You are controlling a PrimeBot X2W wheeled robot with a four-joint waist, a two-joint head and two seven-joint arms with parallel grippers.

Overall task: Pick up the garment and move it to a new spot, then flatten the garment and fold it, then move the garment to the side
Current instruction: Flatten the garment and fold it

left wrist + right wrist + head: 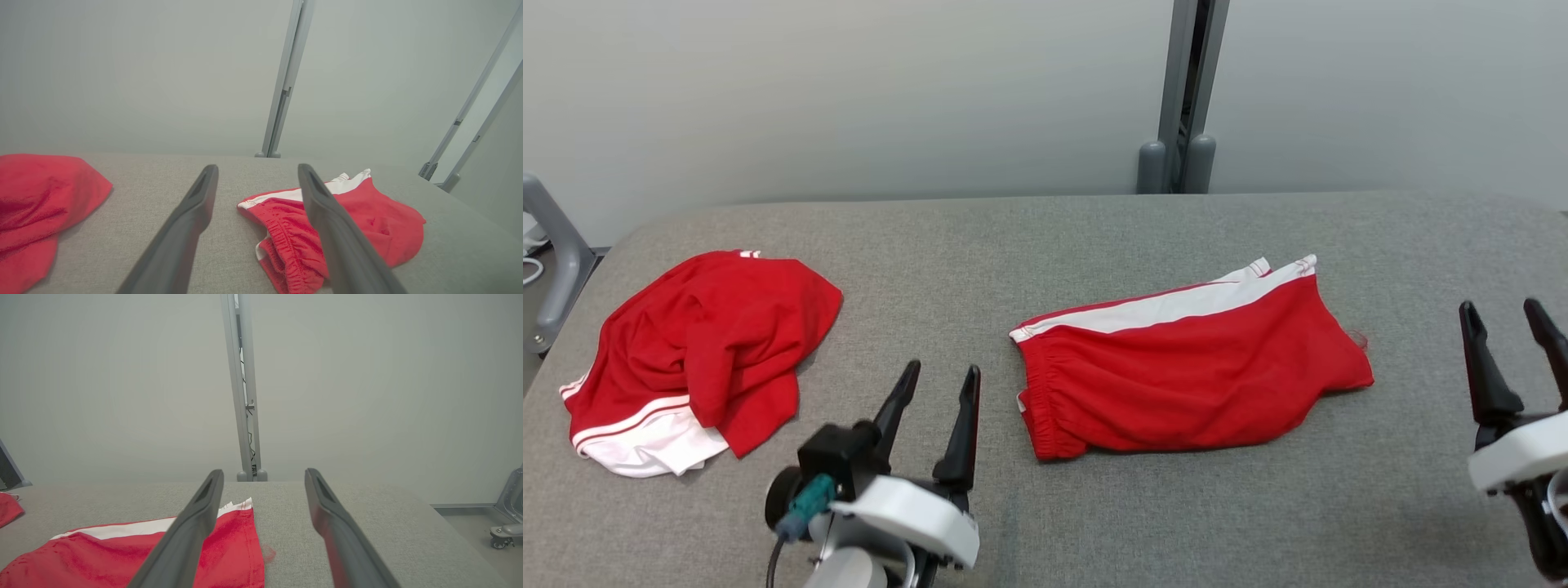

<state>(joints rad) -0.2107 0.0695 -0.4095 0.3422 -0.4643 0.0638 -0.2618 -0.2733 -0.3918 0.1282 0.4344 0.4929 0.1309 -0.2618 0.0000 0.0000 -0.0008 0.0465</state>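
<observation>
Lying flat near the middle of the grey fabric-covered table [1045,237], the red sports shorts with a white side stripe [1192,376] look folded in half. My guess is that only the shift to the side is left to do.

The left gripper [943,369] hovers just beside the shorts' elastic waistband end. The right gripper [1500,306] hangs well apart from the shorts, off beyond their hem end. Both have their dark fingers spread wide and hold nothing.

The main risk is undoing the fold. A pinch at the waistband alone would probably let the far half trail and open out, and a shallow pinch might catch only the top layer and peel it back. The right gripper has a long reach to the hem, so the two arms could lift unevenly and skew the cloth.

A crumpled red garment with white trim [703,343] lies well beyond the waistband end. It is the same colour, so it is easy to mistake for the shorts, and a move toward that side could land one on the other.
</observation>
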